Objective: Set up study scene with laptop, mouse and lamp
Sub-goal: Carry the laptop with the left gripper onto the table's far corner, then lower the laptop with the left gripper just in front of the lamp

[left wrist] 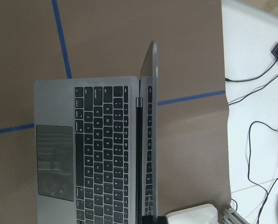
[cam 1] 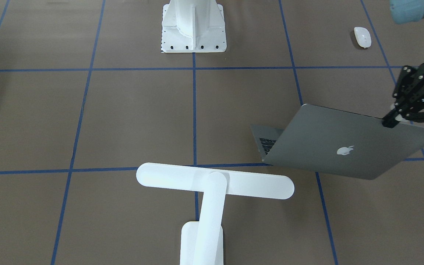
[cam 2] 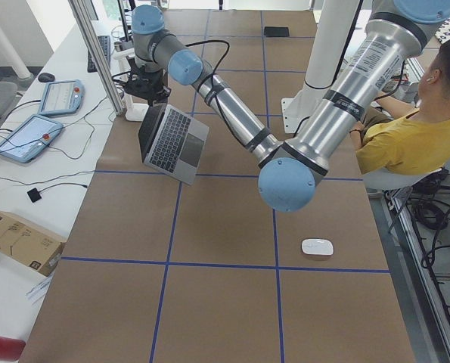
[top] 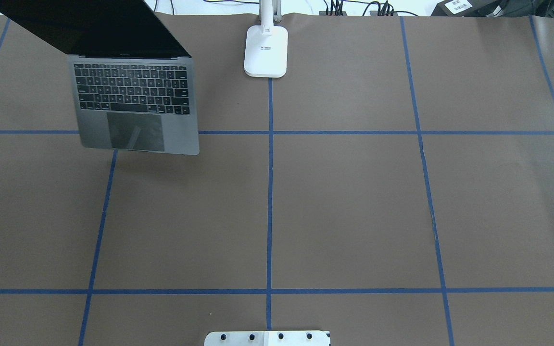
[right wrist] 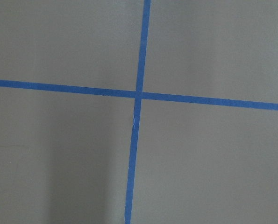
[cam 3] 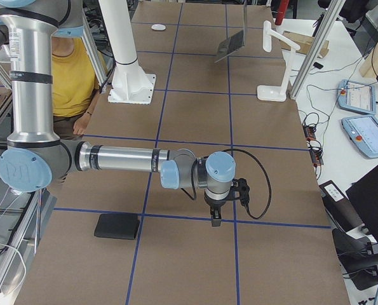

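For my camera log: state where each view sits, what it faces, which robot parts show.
Front-facing: across the table, facing the robot; left tool pinches the laptop lid.
Overhead: above the robot, looking down; only its pedestal foot.
Exterior left: table's left end; left arm nearest.
Exterior right: table's right end; right arm nearest.
Left wrist: down along the lid onto keys; no arm.
Right wrist: down on a tape cross; no arm.
Shared: front-facing and overhead both show laptop and lamp.
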You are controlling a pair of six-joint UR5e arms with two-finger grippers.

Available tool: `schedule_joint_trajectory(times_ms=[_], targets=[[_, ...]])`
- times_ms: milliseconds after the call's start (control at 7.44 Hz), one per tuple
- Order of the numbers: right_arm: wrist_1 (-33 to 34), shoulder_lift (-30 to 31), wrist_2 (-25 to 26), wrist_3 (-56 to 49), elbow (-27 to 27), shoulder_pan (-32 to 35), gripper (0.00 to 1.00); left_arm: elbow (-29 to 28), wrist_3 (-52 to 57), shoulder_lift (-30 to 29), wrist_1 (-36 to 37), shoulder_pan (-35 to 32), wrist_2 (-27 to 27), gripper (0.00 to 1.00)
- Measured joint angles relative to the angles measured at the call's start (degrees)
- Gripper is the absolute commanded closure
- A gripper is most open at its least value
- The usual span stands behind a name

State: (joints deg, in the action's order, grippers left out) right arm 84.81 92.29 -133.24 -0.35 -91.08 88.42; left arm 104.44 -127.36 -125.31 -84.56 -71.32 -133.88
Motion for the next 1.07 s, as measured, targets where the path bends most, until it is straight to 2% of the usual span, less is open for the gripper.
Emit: schedule_joint_trajectory(times_ms=[537,1075], targets=[[0.0,0.0,-0.3,0.0,0.6,0.0,0.0,0.4,-17.9,-8.2,0.4,14.3,12.4,1.0],[0.0,0.0,-1.0,0.0,0.9,0.0,0.0,-0.2,-24.6,-14.2,4.9,24.1,23.9,1.0]])
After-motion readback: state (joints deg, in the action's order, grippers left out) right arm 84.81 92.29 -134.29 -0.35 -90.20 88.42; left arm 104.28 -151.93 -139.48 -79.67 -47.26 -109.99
